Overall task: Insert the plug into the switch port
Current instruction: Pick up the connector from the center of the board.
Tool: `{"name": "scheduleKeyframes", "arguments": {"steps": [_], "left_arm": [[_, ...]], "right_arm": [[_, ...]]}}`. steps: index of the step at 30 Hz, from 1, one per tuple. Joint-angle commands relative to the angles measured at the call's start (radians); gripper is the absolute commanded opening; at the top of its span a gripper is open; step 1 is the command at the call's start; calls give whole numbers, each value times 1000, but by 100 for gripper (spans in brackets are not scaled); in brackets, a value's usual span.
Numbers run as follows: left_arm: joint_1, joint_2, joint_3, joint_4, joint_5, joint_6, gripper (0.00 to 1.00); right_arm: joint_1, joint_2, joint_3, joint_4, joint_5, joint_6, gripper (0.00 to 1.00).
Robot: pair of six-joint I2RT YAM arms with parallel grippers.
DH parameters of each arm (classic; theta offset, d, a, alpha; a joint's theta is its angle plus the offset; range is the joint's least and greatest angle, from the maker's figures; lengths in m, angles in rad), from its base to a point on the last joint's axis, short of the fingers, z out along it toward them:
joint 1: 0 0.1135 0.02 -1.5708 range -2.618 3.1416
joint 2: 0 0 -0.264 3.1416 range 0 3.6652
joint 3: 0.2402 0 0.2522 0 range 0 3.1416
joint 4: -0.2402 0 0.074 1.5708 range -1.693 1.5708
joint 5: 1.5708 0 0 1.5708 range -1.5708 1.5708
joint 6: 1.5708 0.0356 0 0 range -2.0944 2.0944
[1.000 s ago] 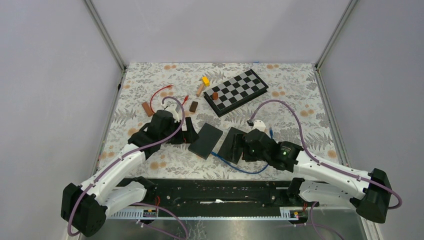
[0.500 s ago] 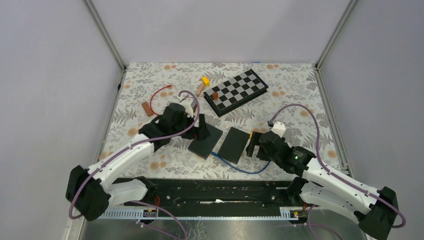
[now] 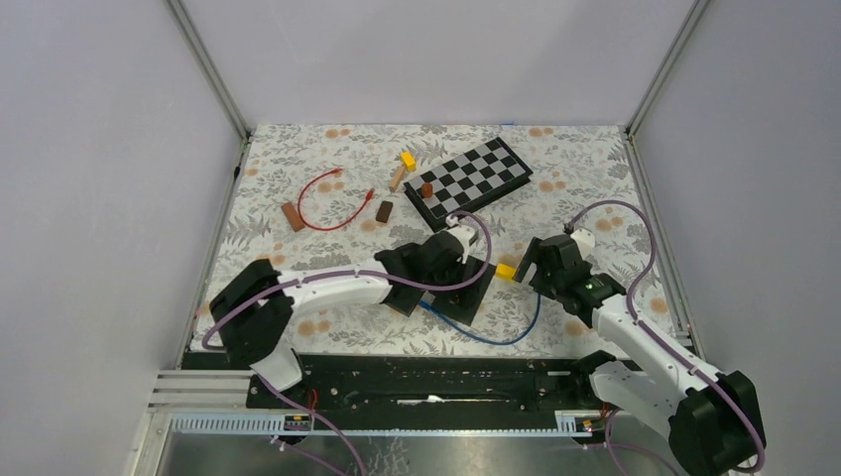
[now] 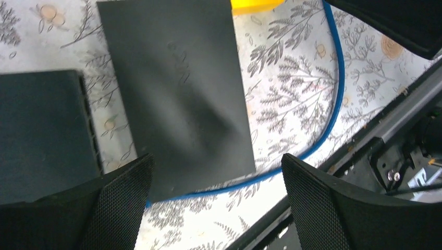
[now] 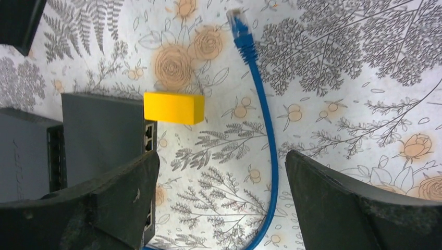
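The blue plug [image 5: 237, 21] lies loose on the flowered cloth, and its blue cable [image 5: 266, 130] [image 3: 496, 337] curves back toward the near edge. The black switch [image 5: 101, 135] [image 4: 177, 94] [image 3: 474, 293] lies flat, with its ports [image 5: 149, 130] facing the plug. A yellow block [image 5: 173, 108] [image 3: 506, 270] rests against that port side. My right gripper [image 5: 220, 156] [image 3: 533, 266] hovers open over the cable, just short of the plug, holding nothing. Above the near end of the switch my left gripper [image 4: 216, 159] [image 3: 466, 270] hangs open and empty.
A second black box [image 4: 44, 130] [image 3: 405, 290] lies left of the switch, partly under my left arm. At the back are a checkerboard [image 3: 468, 178], a red wire [image 3: 332, 203], brown blocks [image 3: 291, 216] and a yellow piece [image 3: 408, 159]. The metal rail [image 3: 426, 382] runs along the near edge.
My left arm has swung right, from the left black box to over the switch. My right gripper has drawn back to the right, off the switch and over the cable, uncovering the yellow block.
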Motion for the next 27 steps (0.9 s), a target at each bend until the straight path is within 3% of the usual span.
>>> {"name": "scheduleKeyframes", "arguments": {"steps": [1,17,27], "left_arm": [[-52,82,110,20,-160,-6,94],[-104,240,174,-86,-349,60,99],[-106,303,143,-83,-343,97,98]], "right_arm": [[-49,-12,7,61,31,-23,97],[-137,15,-48,122,-32,-36,93],[-139,78,-66,168,-19,-38,68]]}}
